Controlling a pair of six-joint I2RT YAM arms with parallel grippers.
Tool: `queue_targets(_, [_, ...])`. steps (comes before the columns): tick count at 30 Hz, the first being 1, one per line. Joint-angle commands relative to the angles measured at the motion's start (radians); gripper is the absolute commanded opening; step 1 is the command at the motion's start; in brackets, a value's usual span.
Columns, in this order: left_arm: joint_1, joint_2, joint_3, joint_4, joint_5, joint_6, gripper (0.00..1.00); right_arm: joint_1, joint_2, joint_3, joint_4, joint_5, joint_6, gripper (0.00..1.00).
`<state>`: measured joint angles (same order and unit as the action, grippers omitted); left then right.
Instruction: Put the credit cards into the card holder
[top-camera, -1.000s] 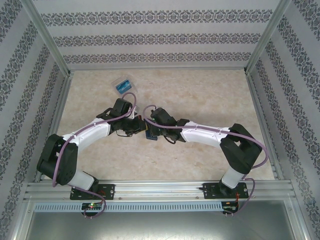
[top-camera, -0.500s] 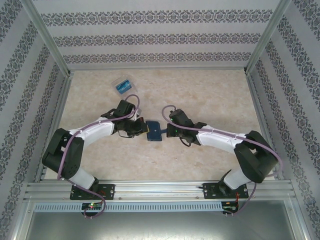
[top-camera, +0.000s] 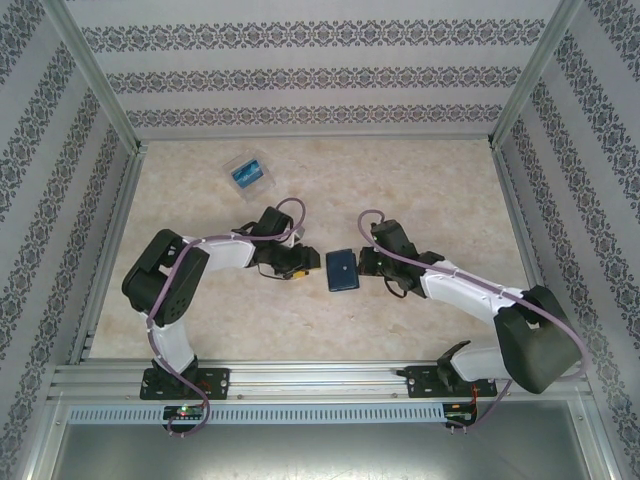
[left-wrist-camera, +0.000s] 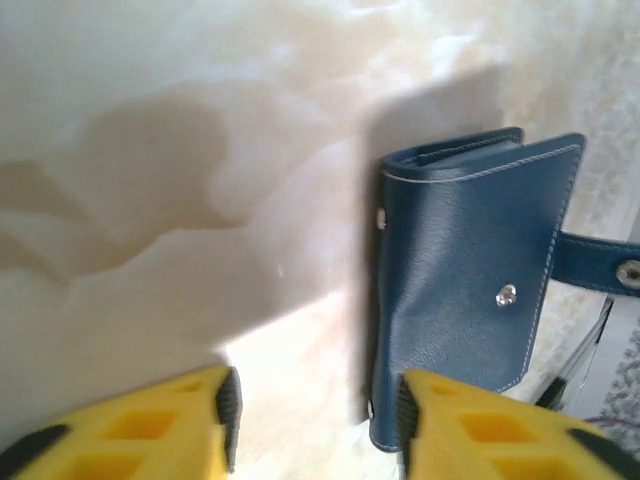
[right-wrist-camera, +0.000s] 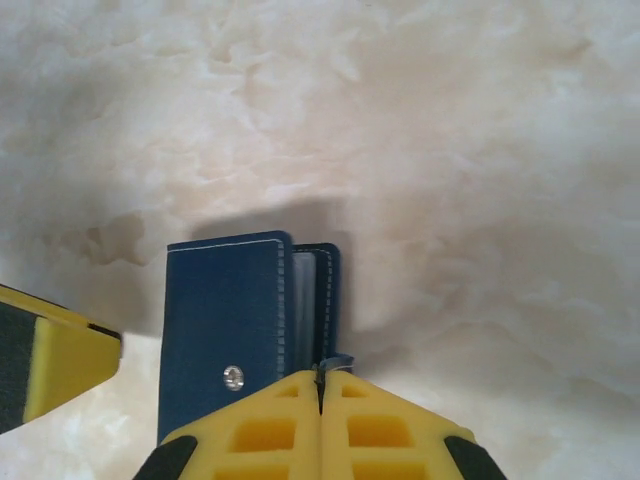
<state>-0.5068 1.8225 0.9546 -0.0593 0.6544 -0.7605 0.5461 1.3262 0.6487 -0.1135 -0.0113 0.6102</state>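
Left gripper (top-camera: 303, 266) and right gripper (top-camera: 362, 266) face each other across the middle of the desk (top-camera: 430, 190) in the top view, with the navy wallet (top-camera: 341, 270) held by its tab between them. The left fingertips stop just short of the wallet's left edge. The right fingertips reach its right edge. Toward the far left corner sits a clear box (top-camera: 232, 165) with a blue card (top-camera: 249, 176) in it, well apart from both arms. From this height neither gripper's spread can be read.

The left wrist view settles one of them. The left gripper (left-wrist-camera: 315, 420) is spread wide with bare desk between its yellow fingers and nothing held. The wallet (left-wrist-camera: 460, 270) is held folded just past the right-hand finger, its silver snap stud facing up. Its tab (left-wrist-camera: 590, 262) stretches away toward the frame's edge.

The right wrist view settles the other. The right gripper (right-wrist-camera: 320, 400) has its fingers pressed together, and a sliver of navy from the wallet (right-wrist-camera: 225, 320) is pinched at their tips. Pale pockets show between the navy covers here, which the other views do not reveal. A yellow finger (right-wrist-camera: 45, 360) of the left gripper stands just beside the wallet's far side.
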Motion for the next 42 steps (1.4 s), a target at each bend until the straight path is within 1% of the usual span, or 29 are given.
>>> queue_targets(1, [-0.001, -0.022, 0.034, -0.017, 0.026, 0.054, 0.73, -0.009, -0.044, -0.007, -0.016, -0.047, -0.010, 0.00])
queue_targets(3, [0.001, -0.034, 0.024, 0.000, 0.047, 0.058, 0.93, -0.006, -0.060, 0.005, -0.012, -0.083, -0.006, 0.00])
queue_targets(5, [0.002, -0.054, 0.001, 0.032, 0.049, 0.053, 1.00, -0.002, -0.068, 0.023, -0.013, -0.117, 0.011, 0.00])
queue_targets(7, [0.011, -0.070, -0.027, 0.075, 0.054, 0.032, 1.00, 0.011, -0.074, 0.041, -0.009, -0.134, 0.028, 0.00])
queue_targets(10, [0.023, -0.068, -0.037, 0.116, 0.077, 0.001, 1.00, 0.040, -0.075, 0.066, -0.005, -0.127, 0.033, 0.00])
queue_targets(15, [0.024, -0.032, 0.000, 0.067, 0.069, 0.022, 1.00, 0.063, -0.074, 0.092, 0.016, -0.139, 0.032, 0.00])
queue_targets(17, [0.026, -0.023, 0.003, 0.059, 0.067, 0.020, 1.00, 0.065, -0.073, 0.092, 0.028, -0.145, 0.041, 0.00])
queue_targets(22, [0.036, -0.009, -0.017, 0.117, 0.083, -0.019, 1.00, 0.064, -0.058, 0.093, 0.027, -0.148, 0.039, 0.00])
queue_targets(24, [0.037, -0.004, -0.014, 0.109, 0.082, -0.017, 0.98, 0.063, -0.053, 0.088, 0.031, -0.152, 0.039, 0.00])
queue_targets(26, [0.036, -0.008, -0.016, 0.107, 0.083, -0.014, 1.00, 0.063, -0.049, 0.089, 0.034, -0.166, 0.039, 0.00])
queue_targets(31, [0.053, -0.033, -0.019, 0.096, 0.084, -0.009, 0.99, 0.064, -0.058, 0.096, 0.034, -0.172, 0.039, 0.00])
queue_targets(35, [0.065, -0.044, -0.038, 0.151, 0.119, -0.039, 0.99, 0.065, -0.046, 0.113, 0.028, -0.177, 0.036, 0.00])
queue_targets(37, [0.065, -0.034, -0.025, 0.127, 0.112, -0.030, 1.00, 0.066, -0.035, 0.115, 0.033, -0.179, 0.037, 0.00])
queue_targets(40, [0.065, -0.014, 0.000, 0.059, 0.073, 0.008, 1.00, 0.065, -0.019, 0.121, 0.037, -0.180, 0.037, 0.00])
queue_targets(42, [0.063, -0.009, 0.011, 0.012, 0.042, 0.031, 0.98, 0.063, -0.010, 0.127, 0.033, -0.179, 0.036, 0.00])
